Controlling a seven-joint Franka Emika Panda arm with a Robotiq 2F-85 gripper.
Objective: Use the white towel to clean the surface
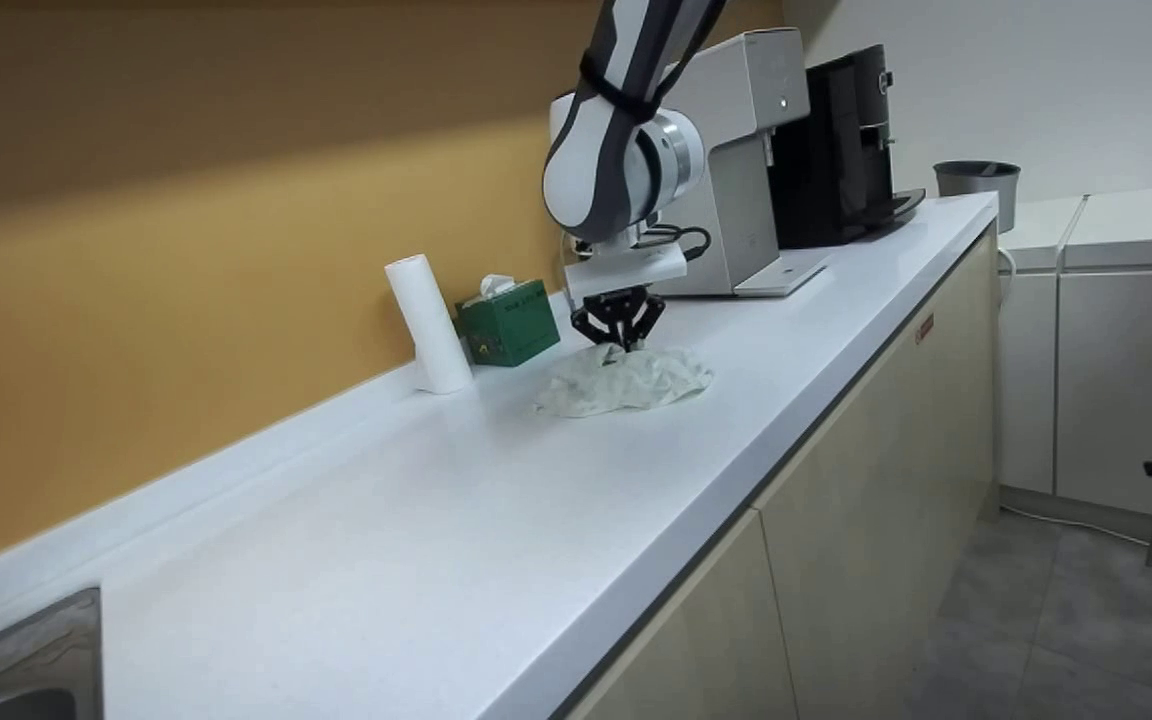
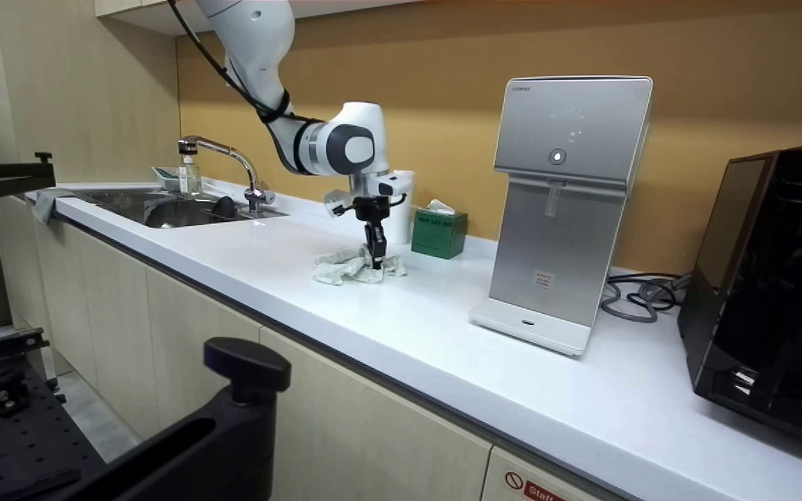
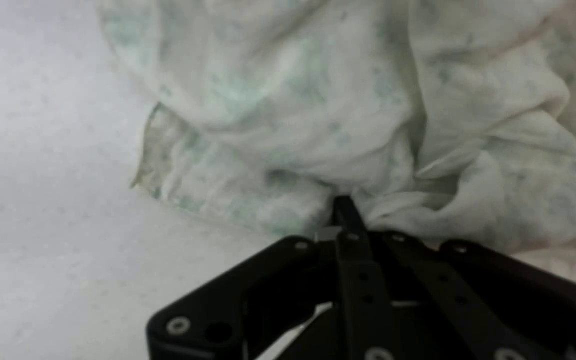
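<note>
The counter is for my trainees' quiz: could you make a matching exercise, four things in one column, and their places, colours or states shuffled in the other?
Things:
1. tissue box
2. white towel
3. faucet
4. water dispenser

Places, colours, states:
A. next to the black machine
B. crumpled, held by the hand
C. green, with a white tissue poking out
D. standing at the sink

Right pairs: 1-C; 2-B; 3-D; 4-A
</note>
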